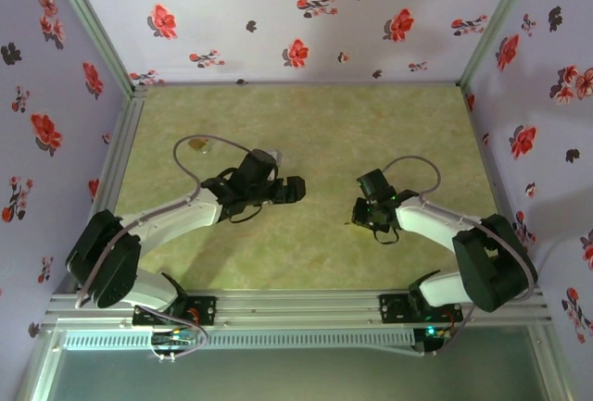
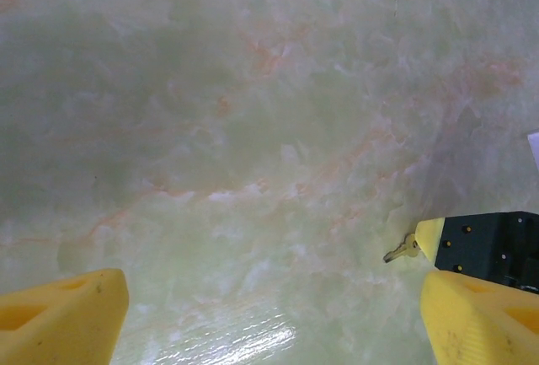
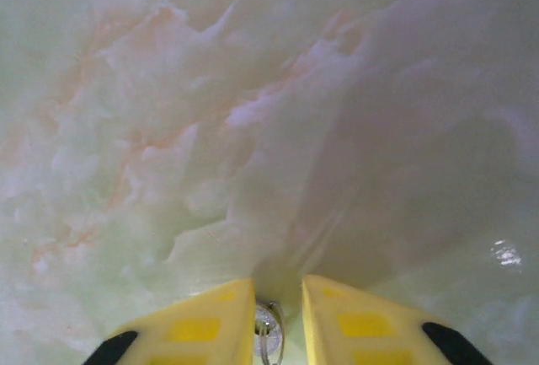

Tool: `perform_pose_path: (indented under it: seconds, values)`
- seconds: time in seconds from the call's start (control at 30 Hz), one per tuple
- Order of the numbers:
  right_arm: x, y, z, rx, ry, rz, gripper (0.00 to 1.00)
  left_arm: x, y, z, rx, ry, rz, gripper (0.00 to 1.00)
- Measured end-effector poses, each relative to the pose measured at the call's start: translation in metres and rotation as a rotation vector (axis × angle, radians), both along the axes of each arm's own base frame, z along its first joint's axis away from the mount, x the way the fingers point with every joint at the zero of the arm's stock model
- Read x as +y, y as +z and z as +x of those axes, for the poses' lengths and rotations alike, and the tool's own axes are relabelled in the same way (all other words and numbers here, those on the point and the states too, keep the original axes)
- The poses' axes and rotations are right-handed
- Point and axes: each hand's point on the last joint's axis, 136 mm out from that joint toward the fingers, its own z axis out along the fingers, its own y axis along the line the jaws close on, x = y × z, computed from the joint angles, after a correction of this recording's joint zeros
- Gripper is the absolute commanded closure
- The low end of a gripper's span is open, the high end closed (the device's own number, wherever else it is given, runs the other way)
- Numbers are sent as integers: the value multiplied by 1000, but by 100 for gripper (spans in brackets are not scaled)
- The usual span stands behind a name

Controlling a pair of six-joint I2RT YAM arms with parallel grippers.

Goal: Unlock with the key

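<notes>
As left wrist shows, key [image 2: 402, 249] juts from near-closed right hand [image 3: 278, 324], grip unclear; left hand [image 2: 274, 287] gaping.

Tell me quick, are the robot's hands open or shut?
Left gripper: open, holding nothing.
Right gripper: fingers narrow around the key, grip cannot be told.

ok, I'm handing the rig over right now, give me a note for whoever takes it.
Left gripper: open wide, empty, above the table.
Right gripper: low over the table, fingers close either side of the key; firm grip not confirmed.
Padlock: likely the small brass thing at the far left, no gripper on it.
Done: key reached.
Left: secure and lift key, insert in padlock, turn.
</notes>
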Motion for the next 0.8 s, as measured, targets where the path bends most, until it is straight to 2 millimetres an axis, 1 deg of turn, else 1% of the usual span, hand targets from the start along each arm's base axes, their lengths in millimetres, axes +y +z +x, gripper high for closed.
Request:
perform_pose_path:
  seconds: [0.13,0.17,0.3,0.37,0.47,0.5,0.6,0.63,0.73,0.8]
  values:
    - [1,-1,1,3,-13,7,99,-2,-9,-2,19,-4,15,11]
    - [2,-1,1,6,-17,12,100,-4,-12,-2,23,-6,18,12]
    - [5,1,0,13,-27,39,100,-16,-21,-7,52,-17,-3,12]
    - [10,8,-2,10,-28,74,100,-25,-21,-8,68,-14,-39,13]
    - [15,30,-1,-38,-32,129,100,-42,-16,-7,87,-10,-126,14]
    - [16,41,0,-60,-36,147,100,-49,-13,-7,94,-10,-162,14]
    - [20,80,11,-150,-48,210,100,-67,-3,-4,110,-7,-271,14]
    - [22,97,16,-190,-56,236,100,-72,2,-3,114,-3,-308,15]
    - [22,136,31,-292,-90,304,100,-83,21,3,115,17,-418,14]
    - [22,154,38,-350,-108,342,100,-89,36,7,117,38,-501,14]
